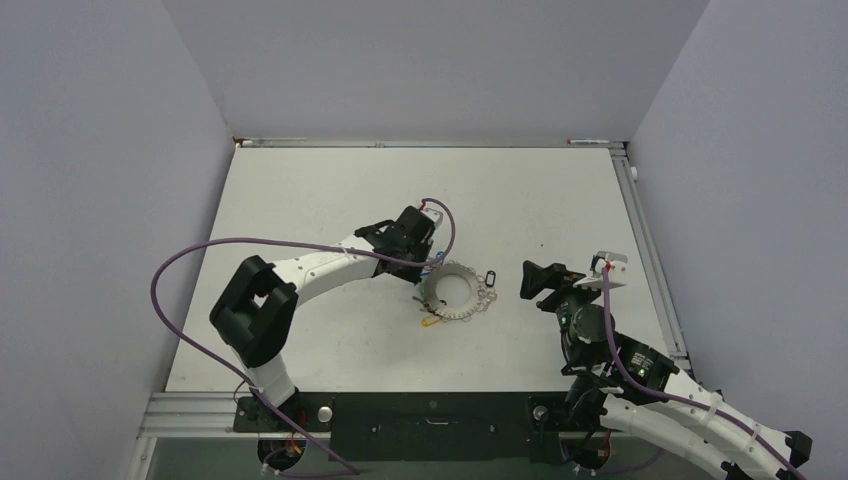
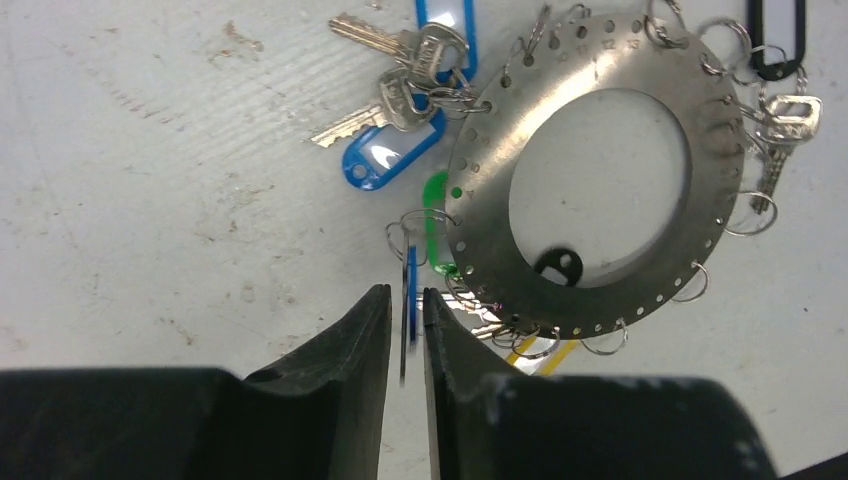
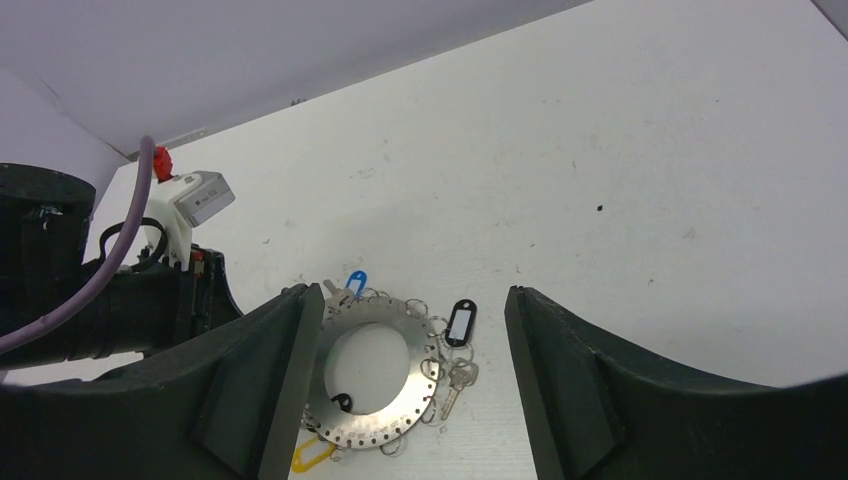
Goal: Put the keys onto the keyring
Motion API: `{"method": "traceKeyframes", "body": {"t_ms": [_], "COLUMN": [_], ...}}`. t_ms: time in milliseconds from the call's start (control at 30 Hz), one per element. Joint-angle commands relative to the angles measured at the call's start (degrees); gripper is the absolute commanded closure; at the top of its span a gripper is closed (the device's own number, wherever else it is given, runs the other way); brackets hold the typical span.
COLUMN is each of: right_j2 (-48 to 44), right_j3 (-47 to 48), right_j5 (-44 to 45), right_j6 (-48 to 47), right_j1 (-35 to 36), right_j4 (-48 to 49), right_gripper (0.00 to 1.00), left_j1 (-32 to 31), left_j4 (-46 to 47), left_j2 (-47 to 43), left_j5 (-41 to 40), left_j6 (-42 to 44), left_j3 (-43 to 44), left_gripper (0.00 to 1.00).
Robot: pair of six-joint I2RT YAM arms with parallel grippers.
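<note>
The keyring (image 1: 470, 310) is a wide flat grey ring lying on the white table, with keys and tags around its rim. In the left wrist view the keyring (image 2: 600, 70) carries two blue-tagged keys (image 2: 385, 155), a green tag (image 2: 435, 225), a black tag (image 2: 775, 35) and a yellow tag (image 2: 540, 350). My left gripper (image 2: 407, 300) is at the ring's left edge, opening to let go of a blue tag (image 2: 411, 290) held edge-on, its small wire ring by the rim. My right gripper (image 3: 415, 290) is open and empty, to the right of the keyring (image 3: 420, 385).
Grey walls enclose the table on three sides. A metal rail (image 1: 650, 250) runs along the table's right edge. The left arm's purple cable (image 1: 250, 245) loops over the table's left half. A small black tag (image 2: 557, 265) lies inside the ring's hole.
</note>
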Motion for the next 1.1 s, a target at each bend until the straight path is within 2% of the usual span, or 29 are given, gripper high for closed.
{"method": "traceKeyframes", "body": {"t_ms": [0, 67, 133, 167, 267, 333, 467, 600, 667, 767, 833, 933, 1067], "right_j2": [0.5, 0.3, 0.0, -0.1, 0.1, 0.6, 4.4, 12.3, 16.9, 25.4, 30.9, 39.4, 49.4], "right_j3": [-0.6, -0.7, -1.0, -1.2, -1.1, -0.8, 0.2, 2.1, 2.7, 4.0, 5.3, 7.6, 11.0], "right_j5": [-0.3, -0.4, -0.5, -0.7, -1.2, -1.3, -0.9, -2.5, -4.6, -9.3, -14.0, -24.9, -31.6], "right_j6": [-1.0, -1.1, -1.3, -1.4, -1.6, -1.5, 0.5, 3.8, 4.6, 4.2, 3.7, 3.0, 2.6], "right_j1": [0.4, 0.4, 0.3, 0.4, 0.4, 0.4, 0.4, 0.3, 0.3, -0.1, -0.7, -3.1, -4.5], "right_j4": [2.5, 2.7, 3.0, 3.2, 3.0, 2.4, 0.1, -2.3, -1.7, 1.1, 4.0, 7.9, 12.0], "right_gripper": [0.32, 0.32, 0.32, 0.32, 0.32, 0.31, 0.27, 0.25, 0.23, 0.22, 0.21, 0.2, 0.21], "left_j1": [0.3, 0.3, 0.4, 0.4, 0.3, 0.4, 0.5, 0.4, 0.4, -0.3, -0.7, -0.8, -0.9], "left_j4": [-1.1, -1.6, -3.5, -5.2, -7.9, -8.0, -9.0, -6.5, -3.0, 4.9, 8.8, 9.6, 9.2], "left_j2": [-0.2, 0.5, 1.6, 2.3, 1.1, -2.4, -11.5, -22.0, -27.5, -34.6, -38.3, -39.6, -40.0], "left_j5": [-6.7, -11.7, -16.6, -18.4, -18.1, -16.0, -15.3, -17.9, -18.7, -20.4, -20.9, -25.6, -28.6], "left_j6": [2.4, 3.6, 3.7, 3.1, 2.0, 1.9, 6.3, 11.3, 13.5, 15.3, 15.9, 16.6, 17.2], "left_j3": [2.7, 3.1, 4.6, 5.7, 6.8, 5.4, 2.1, -5.3, -10.7, -21.0, -24.3, -24.3, -23.5], "left_gripper": [0.79, 0.68, 0.43, 0.33, 0.23, 0.1, 0.07, 0.0, 0.04, 0.04, 0.04, 0.04, 0.04]}}
